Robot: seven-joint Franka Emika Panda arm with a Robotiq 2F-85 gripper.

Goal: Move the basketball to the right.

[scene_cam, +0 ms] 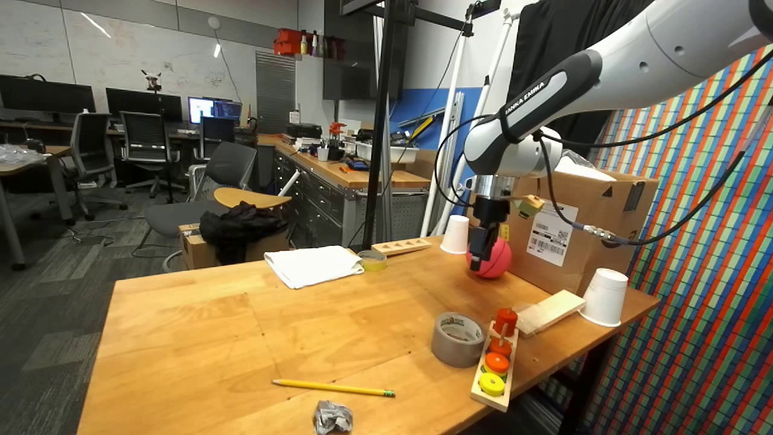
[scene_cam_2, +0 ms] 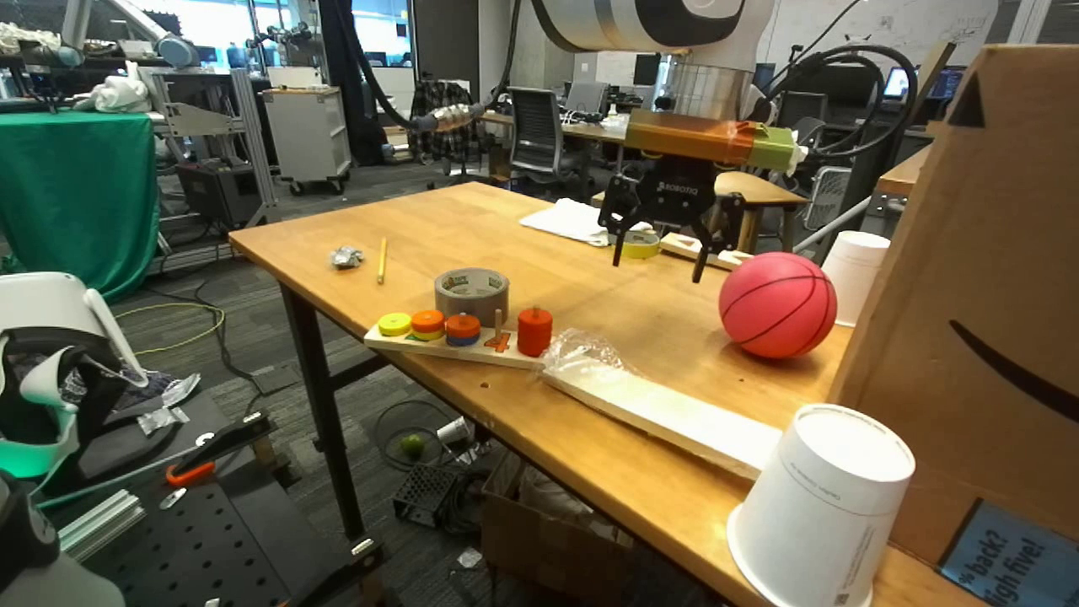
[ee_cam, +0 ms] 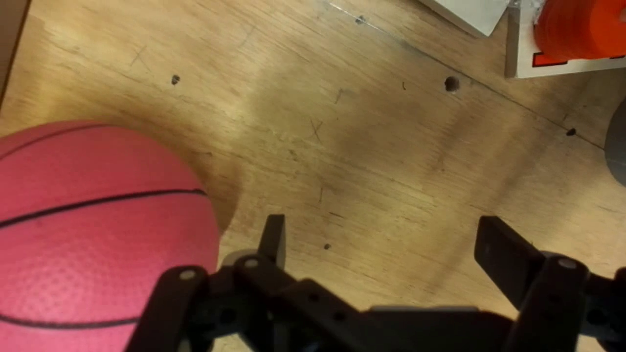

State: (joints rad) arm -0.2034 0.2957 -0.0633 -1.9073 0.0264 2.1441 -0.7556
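The basketball, pinkish-red with dark seam lines, rests on the wooden table beside the cardboard box. It shows in both exterior views [scene_cam: 498, 261] [scene_cam_2: 780, 305], partly behind the gripper in one of them. In the wrist view the basketball [ee_cam: 98, 244] fills the lower left and runs out of frame. My gripper [scene_cam_2: 657, 263] hangs above the table beside the ball, fingers pointing down. In the wrist view the gripper [ee_cam: 381, 234] has its fingers wide apart with only bare table between them. The ball lies outside the left finger, not between the fingers.
The cardboard box [scene_cam_2: 952, 278] stands close to the ball. A white cup [scene_cam_2: 856, 268] stands behind the ball and another white cup [scene_cam_2: 822, 506] at the near corner. A wooden board [scene_cam_2: 666, 413], a peg toy [scene_cam_2: 455, 346] and a grey tape roll [scene_cam_2: 472, 295] lie along the edge.
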